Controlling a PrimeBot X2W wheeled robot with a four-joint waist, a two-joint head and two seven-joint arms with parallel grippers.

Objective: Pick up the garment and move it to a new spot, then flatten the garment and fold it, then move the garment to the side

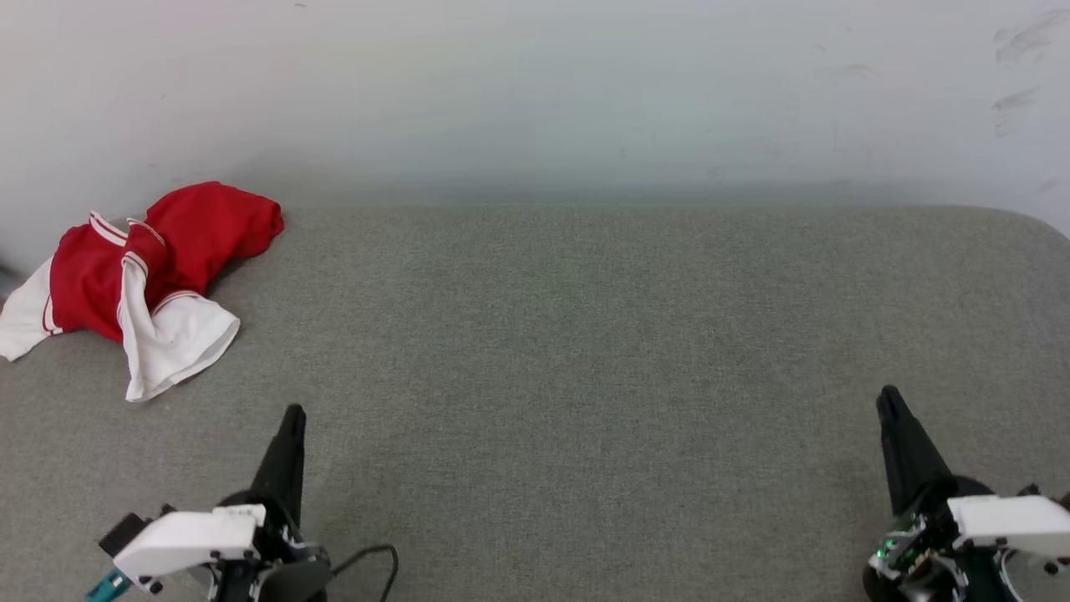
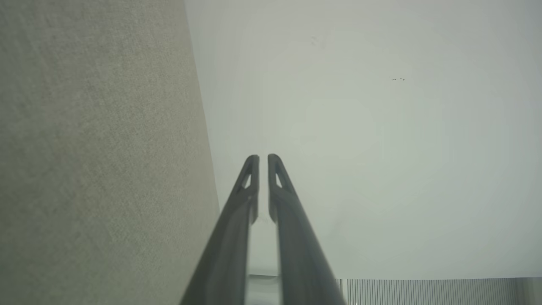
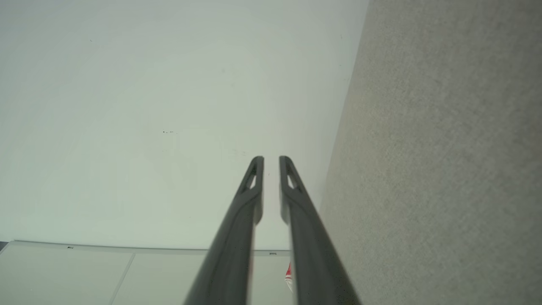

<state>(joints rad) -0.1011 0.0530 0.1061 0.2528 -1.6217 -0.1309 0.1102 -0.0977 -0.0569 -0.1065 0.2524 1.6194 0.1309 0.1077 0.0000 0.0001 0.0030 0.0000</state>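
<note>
Grey woven fabric covers the desk (image 1: 585,351), which runs wide across the head view and meets a pale wall (image 1: 535,100) along its far edge; its far right corner is rounded. We see the garment (image 1: 138,284) crumpled in a heap at the far left corner of the desk, up against the wall. It is red in the body with white sleeves and striped trim. One white sleeve spills toward the near side and another lies out to the desk's left edge. Both arms sit low along the near edge, well apart from the garment and from each other. Our left gripper (image 1: 292,414) is near the near left corner, fingers pointing toward the wall, with a dark cable (image 1: 376,556) looping beside its wrist. Our right gripper (image 1: 888,397) is close to the near right corner. In the left wrist view the left gripper (image 2: 263,159) has its two dark fingers drawn nearly together, only a thin slit between them, with nothing held. In the right wrist view the right gripper (image 3: 271,161) stands the same way, a narrow gap and nothing between the fingers. Low between them a small red-and-white scrap (image 3: 289,271) shows, too small for us to make out.
</note>
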